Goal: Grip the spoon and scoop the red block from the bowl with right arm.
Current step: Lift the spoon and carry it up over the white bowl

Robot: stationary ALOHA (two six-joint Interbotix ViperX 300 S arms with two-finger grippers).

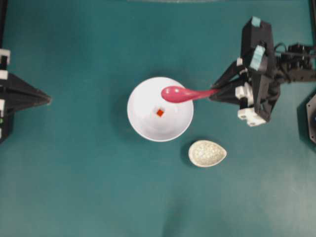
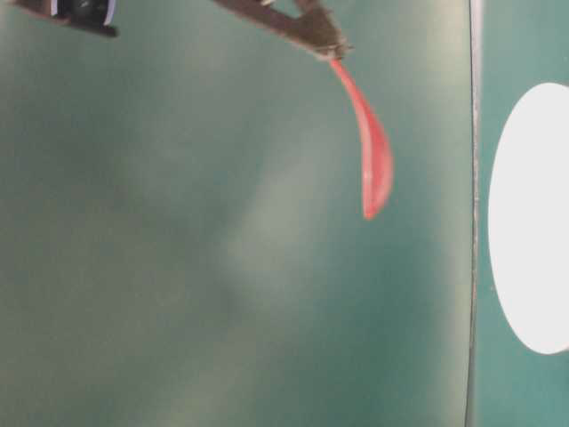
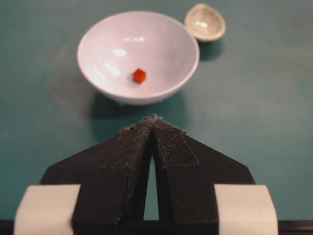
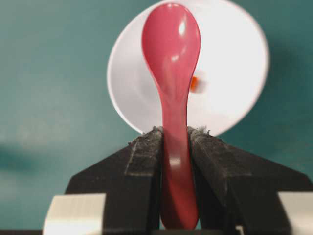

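Observation:
My right gripper (image 1: 213, 94) (image 4: 175, 131) is shut on the handle of the pink spoon (image 1: 180, 94) (image 4: 171, 58) (image 2: 372, 156). The spoon's scoop hangs in the air over the right upper rim of the white bowl (image 1: 143, 123) (image 4: 239, 54) (image 3: 171, 39). A tiny red block (image 1: 160, 112) (image 3: 139, 75) lies on the bowl's floor, below and left of the scoop; in the right wrist view the red block (image 4: 194, 83) peeks out beside the spoon's neck. My left gripper (image 1: 49, 99) (image 3: 153, 119) rests at the left edge, shut and empty, pointing at the bowl.
A speckled egg-shaped rest (image 1: 207, 153) (image 3: 205, 21) sits on the teal table just right of and below the bowl. The right arm's body (image 1: 259, 74) fills the upper right.

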